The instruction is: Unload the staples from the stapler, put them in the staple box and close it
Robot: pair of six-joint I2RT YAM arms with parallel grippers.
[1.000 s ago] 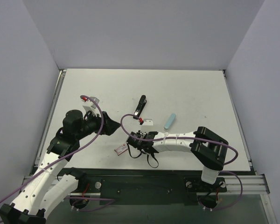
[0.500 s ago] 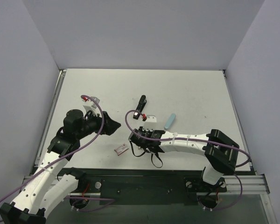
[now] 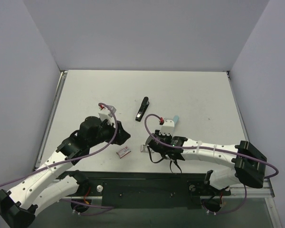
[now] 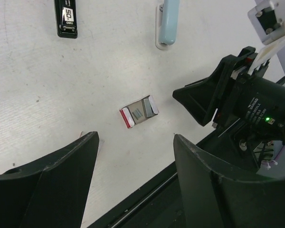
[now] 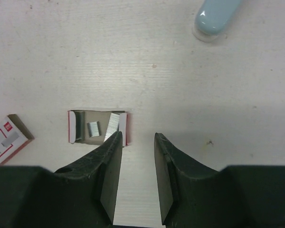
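Note:
The black stapler (image 3: pixel 142 109) lies shut on the table behind both grippers; its end also shows in the left wrist view (image 4: pixel 66 19). A small open tray (image 5: pixel 80 127) with red-and-white ends holds short silver staple strips (image 5: pixel 113 124). It lies just left of my right gripper (image 5: pixel 137 137), which is open and empty, its left fingertip over the tray's edge. In the top view the tray (image 3: pixel 143 148) is at the right gripper's (image 3: pixel 149 146) tip. My left gripper (image 4: pixel 135 137) is wide open and empty, above the table short of the tray (image 4: pixel 139 111).
A red-and-white staple box sleeve (image 3: pixel 123 152) lies left of the tray, also in the right wrist view (image 5: pixel 7 137). A pale blue oblong object (image 5: pixel 218 14) lies behind the right gripper. The table's front edge and black rail (image 4: pixel 147 204) are close below the left gripper.
My left arm has swung right toward the table's front middle. My right arm has drawn back to the right, uncovering the tray beside the box sleeve. The stapler has not moved.

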